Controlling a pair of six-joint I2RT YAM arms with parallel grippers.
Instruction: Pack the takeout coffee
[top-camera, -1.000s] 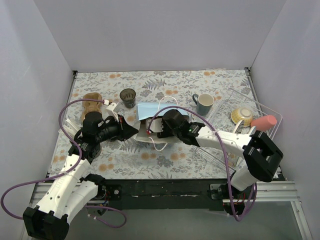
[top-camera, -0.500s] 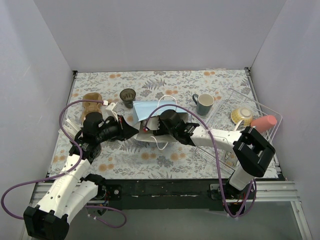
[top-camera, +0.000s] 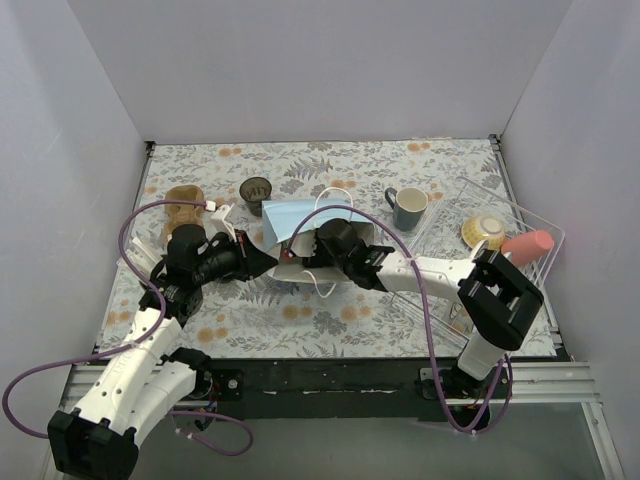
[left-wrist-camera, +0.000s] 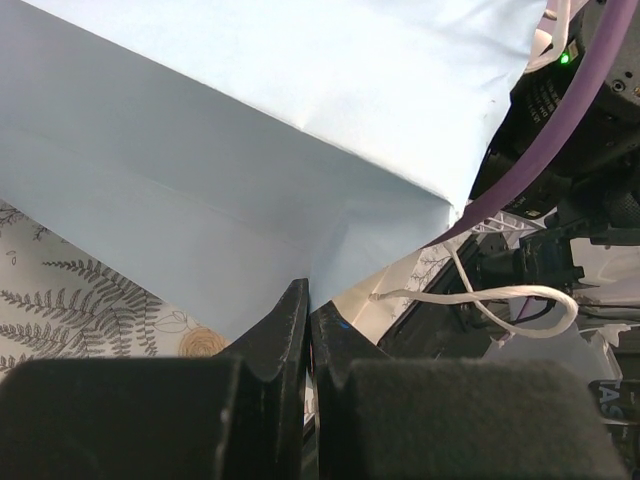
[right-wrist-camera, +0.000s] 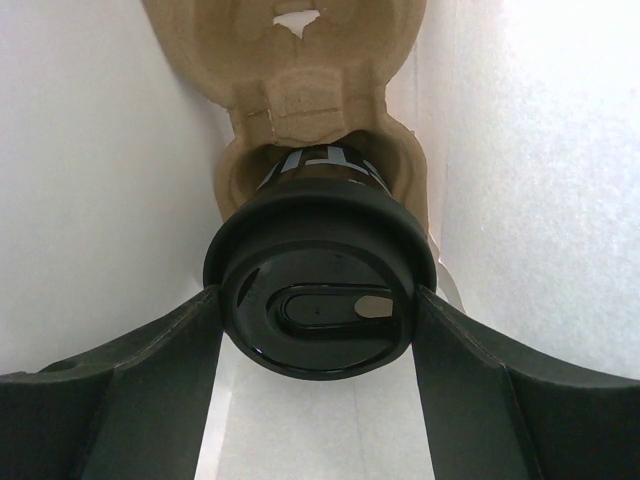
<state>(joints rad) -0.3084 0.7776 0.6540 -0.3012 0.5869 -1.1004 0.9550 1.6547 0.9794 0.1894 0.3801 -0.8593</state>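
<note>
**Coffee sits between the right fingers, inside the bag**

The takeout coffee (right-wrist-camera: 320, 285) lies dead centre between the fingers (right-wrist-camera: 130, 390) of the right gripper (right-wrist-camera: 318, 298). They stand wide and bear on its black lid (right-wrist-camera: 255, 290) from both sides, which reads as a grip on the cup as far as the wrist view shows. The cup's long axis runs straight ahead of the fingers, lid toward the wrist and base pointing away. Its body is tucked into a pocket of the cardboard carrier (right-wrist-camera: 300, 90) just beyond the fingertips. Pale walls of the paper bag (right-wrist-camera: 80, 150) close in on either side, so cup, carrier and fingertips are all within the bag.

The left gripper (left-wrist-camera: 308, 300) has its fingers together, pinched on the bag's edge right at their tips, with blue paper spreading up and away ahead of them. It only holds the mouth; the right arm alone is at the cup.

The packing looks nearly done. The next move turns on that axis: the fingers should part sideways off the lid, then draw straight back along the cup's line. Any slant risks tipping the cup from its pocket or snagging the bag wall.
</note>
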